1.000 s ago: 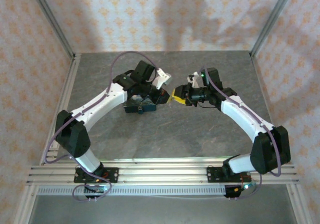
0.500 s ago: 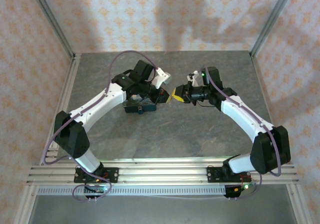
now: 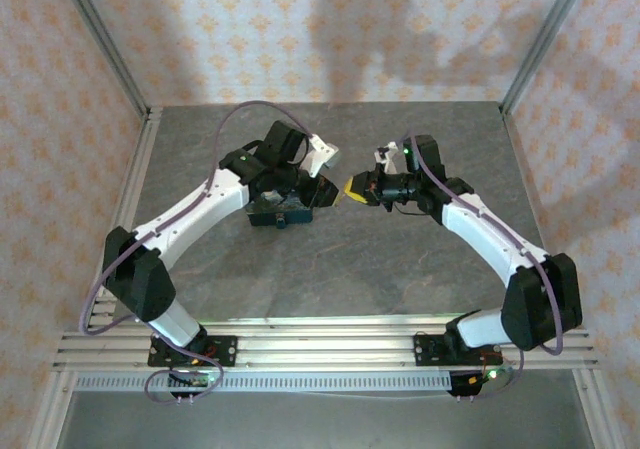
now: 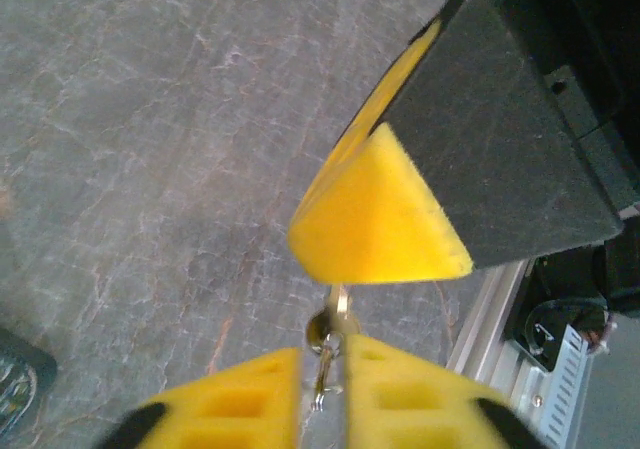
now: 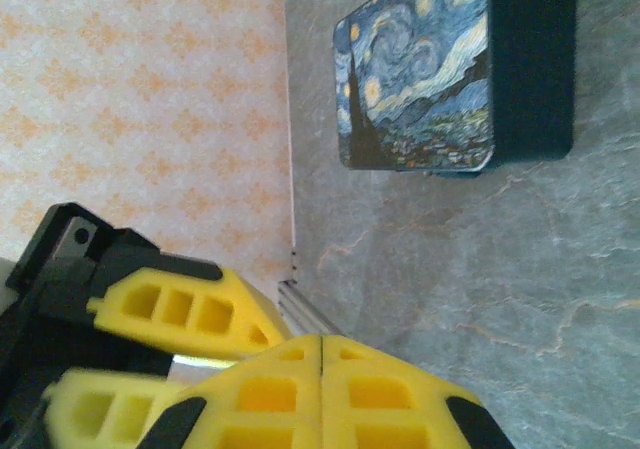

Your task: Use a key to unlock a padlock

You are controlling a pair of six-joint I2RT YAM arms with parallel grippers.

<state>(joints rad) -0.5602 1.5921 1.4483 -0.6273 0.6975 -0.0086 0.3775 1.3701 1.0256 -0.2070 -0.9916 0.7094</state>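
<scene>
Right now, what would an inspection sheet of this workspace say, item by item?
Surface: grey marbled table.
Job's things: small silvery metal piece between the fingers of the left gripper; key or lock, cannot tell.
Clutter: painted box lying flat on the table.
Grippers: left gripper nearly closed around the piece; right gripper shut, tip meeting the piece's top.
Cables: purple cables loop along both arms.
Surroundings: patterned walls; metal rail at the near edge.
</scene>
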